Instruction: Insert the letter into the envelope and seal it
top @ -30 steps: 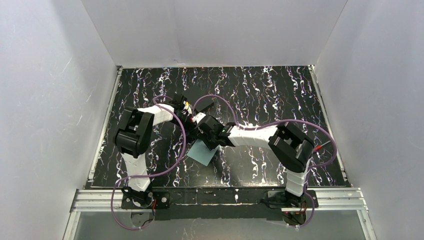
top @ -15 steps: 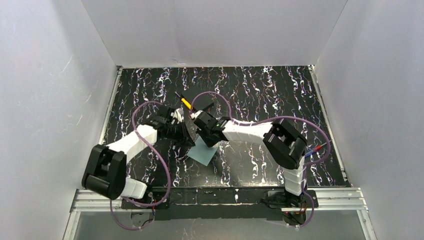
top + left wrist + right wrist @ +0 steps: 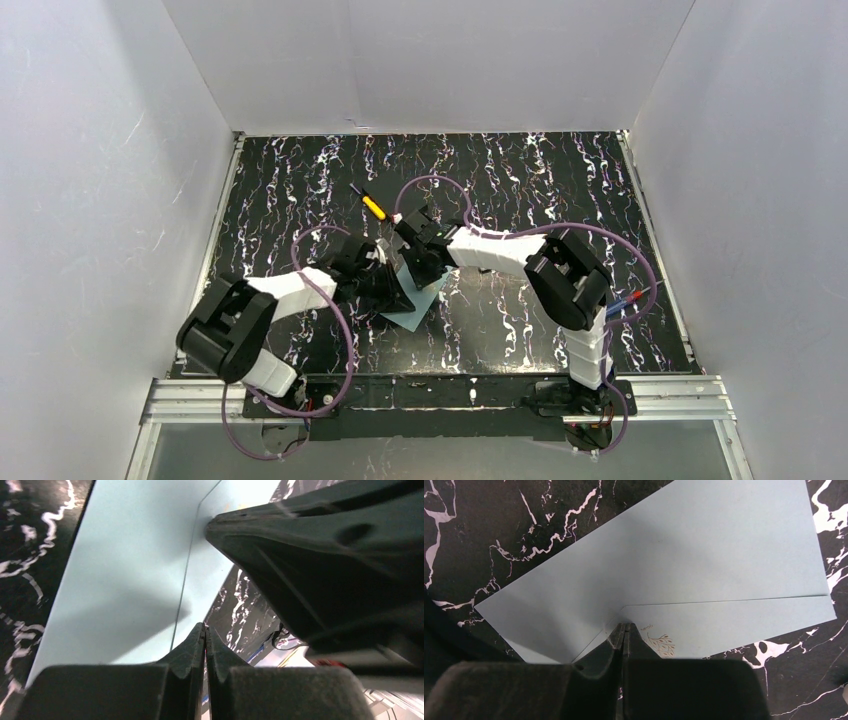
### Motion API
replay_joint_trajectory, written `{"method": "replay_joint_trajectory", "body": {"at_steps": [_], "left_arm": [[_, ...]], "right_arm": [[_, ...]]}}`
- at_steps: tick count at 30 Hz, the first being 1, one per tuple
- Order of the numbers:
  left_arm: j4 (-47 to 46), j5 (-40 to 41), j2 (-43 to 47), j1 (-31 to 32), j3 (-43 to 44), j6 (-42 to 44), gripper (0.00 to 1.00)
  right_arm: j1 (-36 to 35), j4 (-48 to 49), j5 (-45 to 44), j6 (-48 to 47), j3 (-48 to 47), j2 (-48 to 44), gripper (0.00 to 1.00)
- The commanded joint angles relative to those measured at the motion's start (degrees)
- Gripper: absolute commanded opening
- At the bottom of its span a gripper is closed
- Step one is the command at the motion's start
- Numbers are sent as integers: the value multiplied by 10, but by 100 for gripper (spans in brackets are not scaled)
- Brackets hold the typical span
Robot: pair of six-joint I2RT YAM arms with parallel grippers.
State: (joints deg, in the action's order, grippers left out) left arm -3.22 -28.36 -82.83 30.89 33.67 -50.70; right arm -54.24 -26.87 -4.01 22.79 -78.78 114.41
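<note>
The pale teal envelope lies flat on the black marbled table in front of both arms. In the right wrist view the envelope has its pointed flap folded down, with a small gold branch mark near the point. My right gripper is shut, its tips resting on the flap's point with nothing between them. My left gripper is shut too, at the near-left edge of the envelope, right beside the right gripper's dark body. The letter is hidden.
A yellow-handled pen lies on the table just beyond the two grippers. White walls stand on three sides. Purple cables loop off both arms above the table, and a metal rail runs along the near edge.
The left arm has swung down toward the near edge, bringing its gripper to the envelope's left side and uncovering the pen. The right gripper has shut over the envelope.
</note>
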Motion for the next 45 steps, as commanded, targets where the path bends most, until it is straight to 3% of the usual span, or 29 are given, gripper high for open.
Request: {"method": "replay_joint_trajectory", "body": {"at_steps": [1, 10, 17, 23, 36, 45], "left_arm": [[-23, -19, -65, 15, 16, -41, 0], [109, 27, -93, 16, 16, -23, 0], [130, 37, -108, 15, 6, -24, 0], [119, 22, -119, 9, -8, -31, 0], [125, 9, -126, -8, -16, -14, 0], [119, 5, -133, -14, -22, -9, 0]], "right_arm": [[2, -12, -10, 37, 30, 93, 7], [-10, 0, -28, 38, 41, 63, 9], [-70, 8, -44, 39, 66, 43, 11], [-82, 3, -55, 48, 66, 33, 11], [-5, -24, -97, 14, 5, 66, 15], [3, -42, -157, -6, -15, 67, 15]]}}
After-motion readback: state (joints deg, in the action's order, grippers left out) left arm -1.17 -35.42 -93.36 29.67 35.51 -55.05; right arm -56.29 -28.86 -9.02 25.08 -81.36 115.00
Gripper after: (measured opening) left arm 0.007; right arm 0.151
